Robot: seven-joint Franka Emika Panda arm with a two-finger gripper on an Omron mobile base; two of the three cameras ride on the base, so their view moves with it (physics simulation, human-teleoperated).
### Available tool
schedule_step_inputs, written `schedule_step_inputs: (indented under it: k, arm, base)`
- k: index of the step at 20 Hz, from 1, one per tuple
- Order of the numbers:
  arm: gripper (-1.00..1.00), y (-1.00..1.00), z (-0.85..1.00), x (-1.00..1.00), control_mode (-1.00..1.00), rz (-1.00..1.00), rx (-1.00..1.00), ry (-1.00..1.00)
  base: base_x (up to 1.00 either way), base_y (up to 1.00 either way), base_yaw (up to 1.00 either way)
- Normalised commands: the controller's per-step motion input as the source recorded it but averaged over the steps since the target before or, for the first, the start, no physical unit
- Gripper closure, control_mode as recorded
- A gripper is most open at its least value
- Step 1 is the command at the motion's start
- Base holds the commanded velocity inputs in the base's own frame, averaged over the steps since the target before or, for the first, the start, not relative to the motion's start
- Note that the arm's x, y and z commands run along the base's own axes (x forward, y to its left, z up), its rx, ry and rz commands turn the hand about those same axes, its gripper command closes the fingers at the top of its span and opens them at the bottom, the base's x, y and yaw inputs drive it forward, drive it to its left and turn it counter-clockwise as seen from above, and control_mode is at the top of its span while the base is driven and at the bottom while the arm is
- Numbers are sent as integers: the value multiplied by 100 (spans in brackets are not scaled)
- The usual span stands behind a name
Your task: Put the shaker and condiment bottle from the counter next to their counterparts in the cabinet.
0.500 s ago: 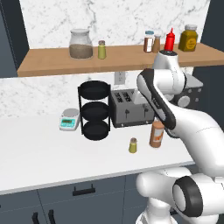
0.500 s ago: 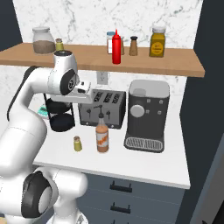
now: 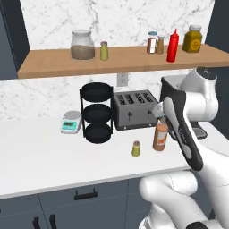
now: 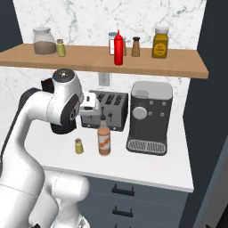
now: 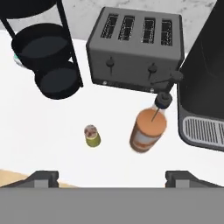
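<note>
The shaker [image 5: 92, 135] stands on the white counter, a little left of the condiment bottle [image 5: 148, 130]. Both are in front of the toaster [image 5: 135, 48]. In the base views the shaker [image 3: 136, 148] [image 4: 79, 146] and the bottle [image 3: 160, 136] [image 4: 104, 139] stand upright. My gripper [image 5: 111, 177] hangs above them, open and empty, looking down; its hand [image 3: 159, 111] [image 4: 91, 110] is short of the bottle and higher up. On the cabinet shelf [image 3: 53, 67] the matching shaker [image 3: 103, 50] [image 4: 60, 47] stands at the left and the red squeeze bottle [image 3: 172, 46] [image 4: 118, 48] further right.
A black three-tier rack [image 3: 96, 112] and a small scale [image 3: 71, 122] stand left of the toaster. The coffee machine [image 4: 149, 116] stands right of the bottle. The shelf also bears a glass jar [image 3: 82, 45], brown spice jars [image 3: 155, 43] and a mustard-yellow jar [image 4: 161, 43].
The hand has come down a little. The bottle and both shakers have not moved.
</note>
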Motion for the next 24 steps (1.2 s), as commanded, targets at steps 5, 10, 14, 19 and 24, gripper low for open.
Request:
schedule_step_inputs:
  k: [5,10,14,19,24]
  arm:
    - [-100,-10,-19,-73,-100,16,0,-45]
    - [-100,-4,-25,-21,-100,0,1,-18]
    - [-100,-29,-30,-79,-100,0,0,-38]
    - [-100,-11,-27,-100,-100,0,0,-46]
    - [-100,0,-11,-77,-100,0,0,-42]
  base:
    - [0,0,0]
    - [0,0,0]
    - [0,0,0]
    - [0,0,0]
    - [0,0,0]
